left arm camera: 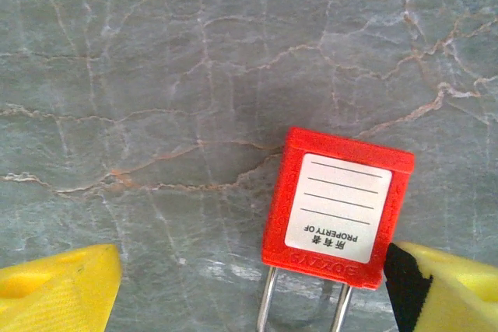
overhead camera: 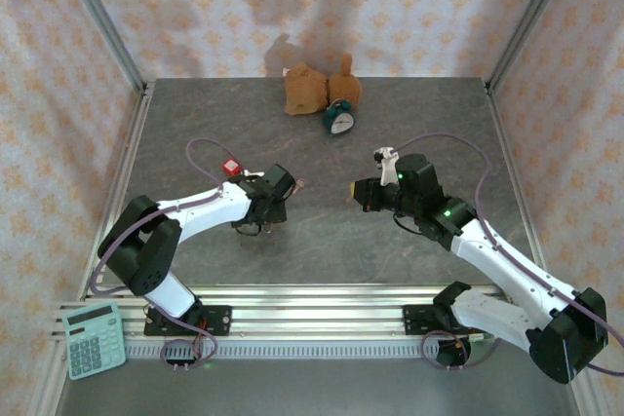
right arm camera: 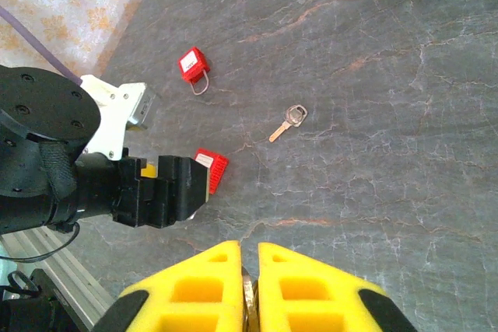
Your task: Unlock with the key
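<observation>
Red plastic padlock [left arm camera: 338, 207] is sitting between my left gripper's [left arm camera: 249, 289] open jaws
Right gripper's [right arm camera: 250, 270] clamping a thin silvery metal piece [right arm camera: 249, 298]

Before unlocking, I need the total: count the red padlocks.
2. One padlock lies between the left fingers; the other padlock lies free on the table, apart from it. None seems hidden.

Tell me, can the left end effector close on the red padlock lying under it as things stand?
Probably yes. The left end effector is open, and the red padlock lies flat between its fingers, close to one of them. Nothing else lies between them.
</observation>
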Tool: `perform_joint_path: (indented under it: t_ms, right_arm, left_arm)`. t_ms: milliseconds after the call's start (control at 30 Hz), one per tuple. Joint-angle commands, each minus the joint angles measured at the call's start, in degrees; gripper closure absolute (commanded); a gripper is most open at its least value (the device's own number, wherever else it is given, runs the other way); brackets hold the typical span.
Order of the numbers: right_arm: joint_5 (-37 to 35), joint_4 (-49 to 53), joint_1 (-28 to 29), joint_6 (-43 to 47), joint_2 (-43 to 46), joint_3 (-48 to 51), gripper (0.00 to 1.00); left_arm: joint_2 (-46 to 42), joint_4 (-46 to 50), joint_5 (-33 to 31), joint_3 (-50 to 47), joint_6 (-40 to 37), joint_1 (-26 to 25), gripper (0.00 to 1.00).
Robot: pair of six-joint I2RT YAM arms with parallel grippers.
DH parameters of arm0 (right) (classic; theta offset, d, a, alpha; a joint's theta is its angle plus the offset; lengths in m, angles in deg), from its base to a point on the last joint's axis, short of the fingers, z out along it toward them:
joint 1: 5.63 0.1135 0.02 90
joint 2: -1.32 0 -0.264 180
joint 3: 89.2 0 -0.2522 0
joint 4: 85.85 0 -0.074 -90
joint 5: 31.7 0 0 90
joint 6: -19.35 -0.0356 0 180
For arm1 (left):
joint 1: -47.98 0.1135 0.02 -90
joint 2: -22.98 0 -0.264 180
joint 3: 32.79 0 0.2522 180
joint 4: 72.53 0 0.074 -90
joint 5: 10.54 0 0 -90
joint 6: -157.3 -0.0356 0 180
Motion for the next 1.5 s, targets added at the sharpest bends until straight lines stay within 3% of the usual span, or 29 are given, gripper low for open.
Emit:
perform_joint_path:
  t_ms: [0,233,467,833,1100,1233,1467]
  right_arm:
    - [-0.4,-1.7,-0.2,-0.6,0.1,0.0,0.9]
    - [-1.4,-2.4,-0.1,-0.5,0.6,1.6,0.9]
    - [-2.1,-3.7,-0.2,-1.0,0.8,2.5,0.9]
    - [-2.5,-6.3,-0.2,-1.7,1.3,5.5,0.9]
    - [-3.2,-7.1,-0.1,-1.0,2.1,6.7,0.9]
    - [-3.2,-8.2,-0.2,-1.5,2.6,7.8,0.9]
    - [-3.0,-9.0,-0.2,-1.6,2.7,8.2,0.9]
  left_arm:
    - [-0.5,1.5,-0.2,1.7,-3.8,0.6,0.12]
    - [4.2,5.7,4.6,8.9,-11.1,2.9,0.16]
    - [12.6,10.2,6.0,14.9,-13.8,3.0,0.27]
    - [14.4,11.7,9.2,14.4,-14.5,3.3,0.3]
    - [16.1,16.3,10.1,17.1,-17.6,4.2,0.37]
    - [16.9,18.0,11.1,18.4,-18.1,5.3,0.45]
    - [16.4,17.3,12.0,16.8,-18.3,5.6,0.46]
